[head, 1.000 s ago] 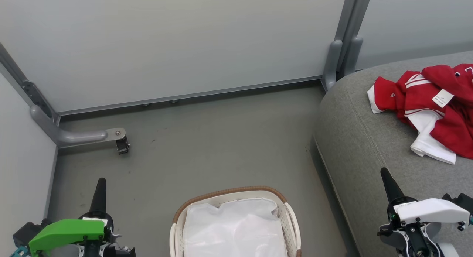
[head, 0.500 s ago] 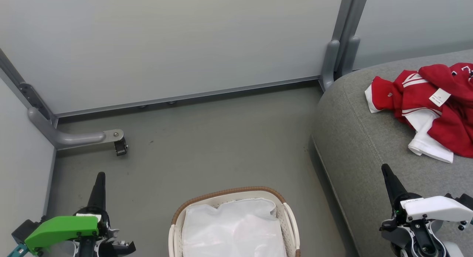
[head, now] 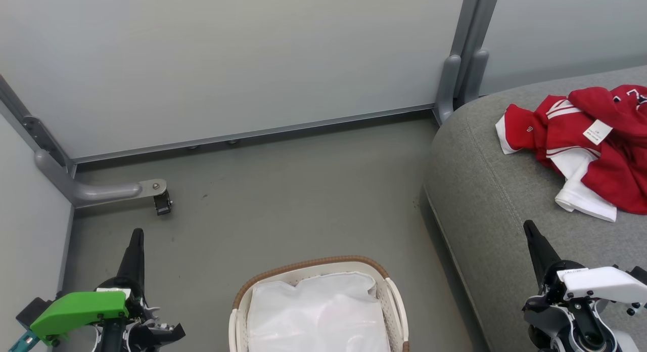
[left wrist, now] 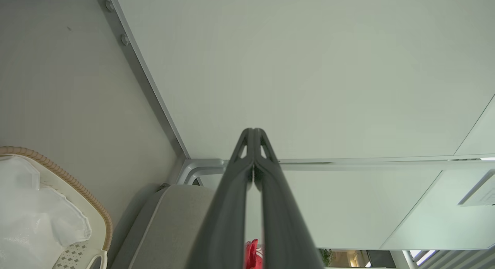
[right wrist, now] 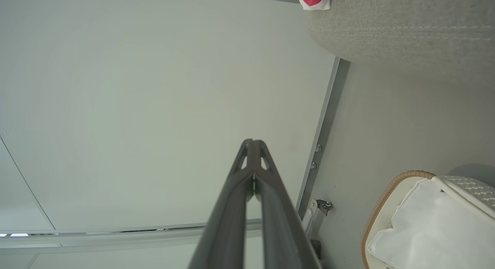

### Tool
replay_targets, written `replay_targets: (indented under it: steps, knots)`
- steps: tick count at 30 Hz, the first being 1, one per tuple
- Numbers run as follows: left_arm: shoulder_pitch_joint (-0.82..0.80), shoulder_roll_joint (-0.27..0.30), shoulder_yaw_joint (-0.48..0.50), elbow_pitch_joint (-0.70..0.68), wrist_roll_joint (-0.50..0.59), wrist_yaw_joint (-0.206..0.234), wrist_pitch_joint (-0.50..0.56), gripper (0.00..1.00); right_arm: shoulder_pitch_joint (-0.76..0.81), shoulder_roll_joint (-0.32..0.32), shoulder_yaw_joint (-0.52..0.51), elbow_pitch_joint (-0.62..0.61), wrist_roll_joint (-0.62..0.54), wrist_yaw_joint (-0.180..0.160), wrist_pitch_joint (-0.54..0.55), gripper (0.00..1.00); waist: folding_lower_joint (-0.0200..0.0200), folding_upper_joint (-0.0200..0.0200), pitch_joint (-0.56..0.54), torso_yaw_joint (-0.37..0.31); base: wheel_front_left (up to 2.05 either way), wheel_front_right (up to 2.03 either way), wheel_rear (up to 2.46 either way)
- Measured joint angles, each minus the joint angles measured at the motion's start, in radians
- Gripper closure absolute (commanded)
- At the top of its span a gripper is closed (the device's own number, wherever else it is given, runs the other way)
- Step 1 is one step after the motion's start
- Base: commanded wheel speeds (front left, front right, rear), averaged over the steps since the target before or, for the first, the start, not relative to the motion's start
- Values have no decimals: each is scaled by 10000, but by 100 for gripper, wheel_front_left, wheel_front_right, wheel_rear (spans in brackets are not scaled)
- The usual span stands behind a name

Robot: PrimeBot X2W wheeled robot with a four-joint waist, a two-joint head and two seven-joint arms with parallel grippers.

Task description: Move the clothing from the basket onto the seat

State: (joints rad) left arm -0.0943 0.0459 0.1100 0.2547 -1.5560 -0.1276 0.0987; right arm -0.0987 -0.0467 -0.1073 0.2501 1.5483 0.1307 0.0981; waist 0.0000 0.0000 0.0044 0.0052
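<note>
While the clothing point(head: 596, 134) lay on the seat point(head: 485, 190) at far right and the basket point(head: 303, 266) showed only its liner point(head: 318, 316), left pincer point(head: 136, 238) and right pincer point(head: 530, 229) sat together, empty: job seemingly done.

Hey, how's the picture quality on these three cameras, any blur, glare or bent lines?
Head view: soft even light, no glare, shirt and basket sharp, faint shadow beside the seat. Left wrist view: wall rails slightly bowed, left pincer softer toward the lens. Right wrist view: same bowing, right pincer likewise soft low down.
</note>
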Motion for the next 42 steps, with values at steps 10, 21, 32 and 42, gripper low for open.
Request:
replay_targets:
  steps: [10,21,32,42]
  knots:
    - [-88,6,35,-96,-554,-12,157,100,-47,-4,-63,-42,627,0,163,100,0,0,-13,-53,0,0,0]
    - [-89,8,35,-96,-554,-12,157,100,-50,-6,-67,-42,627,0,163,100,0,0,-13,-53,0,0,0]
    - [-89,8,35,-96,-554,-12,157,100,-51,-6,-67,-44,627,0,163,100,0,0,-13,-53,0,0,0]
    - [-89,8,35,-96,-554,-12,157,100,-51,-6,-67,-44,627,0,163,100,0,0,-13,-53,0,0,0]
